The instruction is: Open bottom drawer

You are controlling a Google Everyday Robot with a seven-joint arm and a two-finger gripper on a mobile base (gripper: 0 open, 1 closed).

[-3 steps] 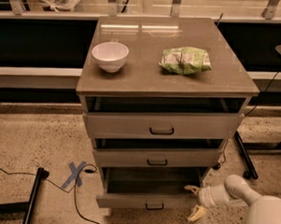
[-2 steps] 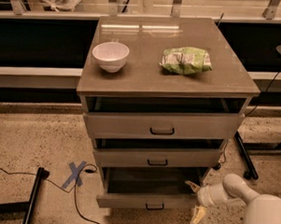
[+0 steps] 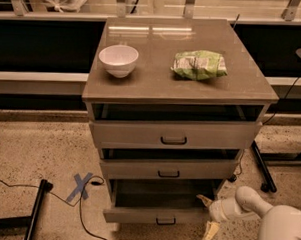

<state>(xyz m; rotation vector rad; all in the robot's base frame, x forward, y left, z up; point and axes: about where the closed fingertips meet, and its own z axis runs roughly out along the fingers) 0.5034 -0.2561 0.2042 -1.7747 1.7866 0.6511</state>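
While the bottom drawer point(image 3: 156, 215) sits pulled out, lowest of the three and close to the floor, the gripper point(image 3: 208, 215) is right at its front right corner. Its two fingers are spread wide apart. They hold nothing.

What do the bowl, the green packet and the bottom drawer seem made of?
Bowl: glazed ceramic or plastic, smooth white sheen. Packet: crinkled plastic film, glossy. Bottom drawer: matte grey painted metal or laminate, unclear. Gripper at its right end.
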